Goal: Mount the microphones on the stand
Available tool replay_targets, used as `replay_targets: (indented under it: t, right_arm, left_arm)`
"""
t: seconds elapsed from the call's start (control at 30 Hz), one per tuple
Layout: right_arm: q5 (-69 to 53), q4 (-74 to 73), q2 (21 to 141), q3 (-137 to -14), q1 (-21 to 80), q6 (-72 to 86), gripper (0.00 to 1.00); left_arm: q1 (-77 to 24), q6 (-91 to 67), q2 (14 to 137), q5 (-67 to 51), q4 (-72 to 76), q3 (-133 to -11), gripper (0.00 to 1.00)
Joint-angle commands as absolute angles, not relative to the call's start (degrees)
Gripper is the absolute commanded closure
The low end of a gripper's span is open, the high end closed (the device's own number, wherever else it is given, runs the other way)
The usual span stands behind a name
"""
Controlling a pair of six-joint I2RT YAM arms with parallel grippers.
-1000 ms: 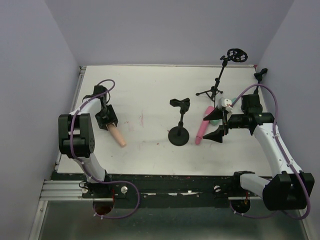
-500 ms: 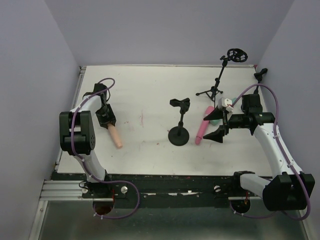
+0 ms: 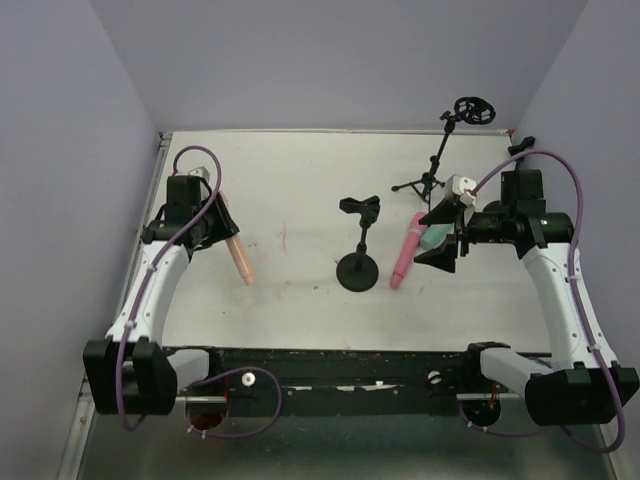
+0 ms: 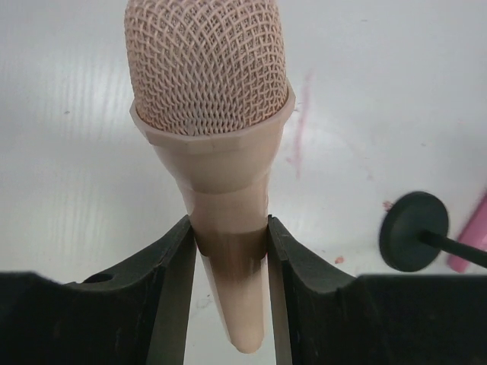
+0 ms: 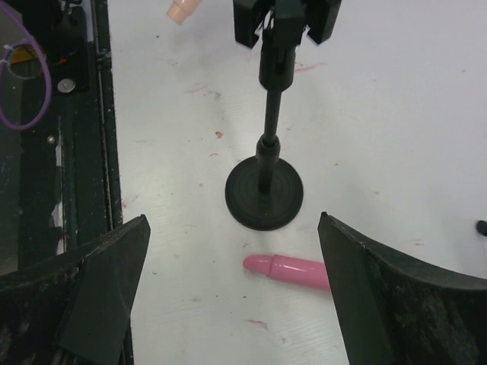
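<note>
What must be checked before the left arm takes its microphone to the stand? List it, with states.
1. Grip: left pincer shut on the peach microphone, around its handle: ok.
2. Target: clip on the round-base stand holds nothing: ok.
3. Path: table bare between microphone and stand: ok.
4. Other arm: right pincer open, empty, apart from the stand: ok.
5. Clutter: pink microphone lies beside the stand's base, not touching it: ok.
6. Fit: clip wide enough for the handle: cannot tell.
</note>
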State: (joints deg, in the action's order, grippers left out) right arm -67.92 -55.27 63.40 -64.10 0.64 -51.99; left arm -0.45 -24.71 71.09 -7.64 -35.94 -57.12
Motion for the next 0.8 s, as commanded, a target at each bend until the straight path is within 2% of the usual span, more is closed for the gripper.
replay_targets:
  t: [0.0,0.13,0.37,0.63,0.77]
  right_arm:
    - [-61.3,-69.1,64.2,-75.4,0.4,-52.5,0.0]
    - [-63.1,-75.1,65.6,-83.1,0.4,-52.0,0.0]
    - [-70.7,-77.3,69.0,-90.1,0.4,-47.6,0.0]
    - [-79.6,-77.3,75.8,-100.1,1.4,-41.5,0.0]
    - [-85.0,-70.2,77.8,-102.8,3.8,-32.2,0.0]
  left_arm:
    - [-3.8,-25.3,58.4,-18.7,-24.6,-53.2,1.0]
    - [-7.2,-26.2,50.4,-21.1,-20.0,-54.1,1.0]
    - [-13.9,-28.9,46.8,-22.5,-17.1,-61.4,1.0]
    - [-25.8,-32.3,52.5,-20.6,-12.0,-74.2,1.0]
    - [-33.4,-31.5,58.4,-15.7,-10.4,-82.6,1.0]
